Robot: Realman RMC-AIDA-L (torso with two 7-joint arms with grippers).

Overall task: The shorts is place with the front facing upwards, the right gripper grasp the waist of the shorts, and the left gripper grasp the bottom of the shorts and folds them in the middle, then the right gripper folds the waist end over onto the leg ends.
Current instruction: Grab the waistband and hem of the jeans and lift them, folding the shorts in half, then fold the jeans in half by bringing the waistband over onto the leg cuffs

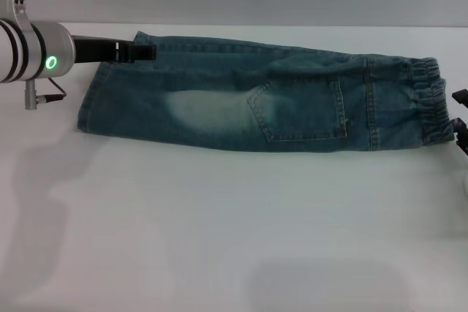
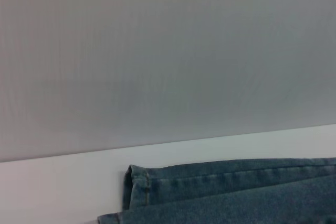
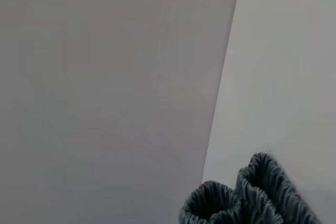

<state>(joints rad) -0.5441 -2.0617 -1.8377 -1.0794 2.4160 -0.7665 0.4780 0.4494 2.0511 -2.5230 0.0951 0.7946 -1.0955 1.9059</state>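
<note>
The left gripper [image 1: 146, 52], black-fingered on a silver arm with a glowing green ring, reaches in from the robot's left to the far corner of the leg end of the blue denim shorts [image 1: 263, 96]; whether its fingers pinch the cloth, only touch it or hover over it cannot be told. The shorts lie flat on the white table [image 1: 234, 224], already folded lengthwise into one long band, the leg hems at the left and the gathered elastic waistband [image 1: 431, 100] at the right, a stitched pocket [image 1: 300, 111] facing up. The right gripper [image 1: 461, 118] shows only as dark parts at the right edge, just beside the waistband, and it is partly open.
</note>
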